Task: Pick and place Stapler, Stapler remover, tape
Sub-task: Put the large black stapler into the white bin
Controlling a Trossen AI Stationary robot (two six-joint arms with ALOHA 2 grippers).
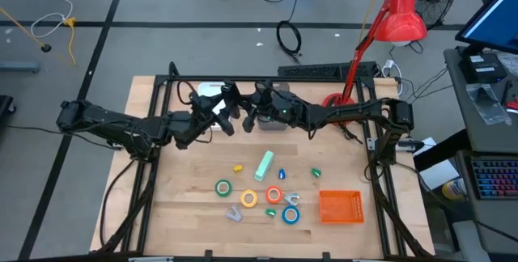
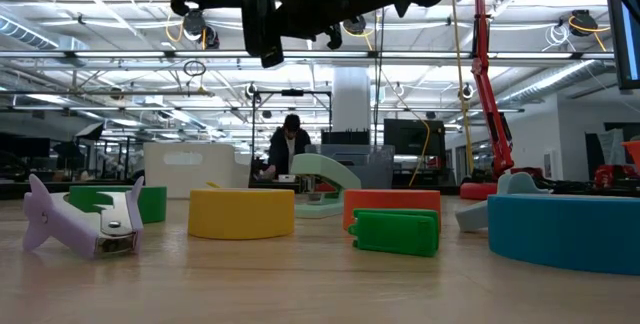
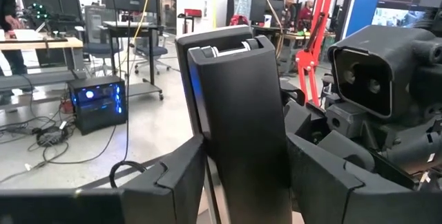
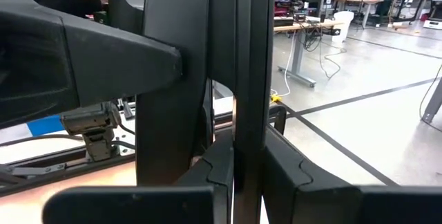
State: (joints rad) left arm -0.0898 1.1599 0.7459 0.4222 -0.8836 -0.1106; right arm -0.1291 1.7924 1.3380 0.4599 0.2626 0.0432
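Observation:
A black stapler stands upright in the air over the table's far middle, with my left gripper closing on it. My right gripper meets it from the other side and is shut on a thin part of it. In the high view the two grippers are close together. On the table lie a pale green stapler, a purple stapler remover and the green, yellow, orange-red and blue tape rolls. My left gripper has the black stapler's lower part between its two fingers, one on each long side. The fingers point level and lie across the stapler. It stands upright, its metal-tipped end up, clear of the table. My right gripper's fingers close level on a thin dark edge of the stapler, which rises upright above them. Which part of the stapler that is, the fingers hide.
An orange bin stands at the near right. Small yellow, blue and green pieces lie among the rolls. A red desk lamp is clamped at the far right corner. A person is in the room beyond.

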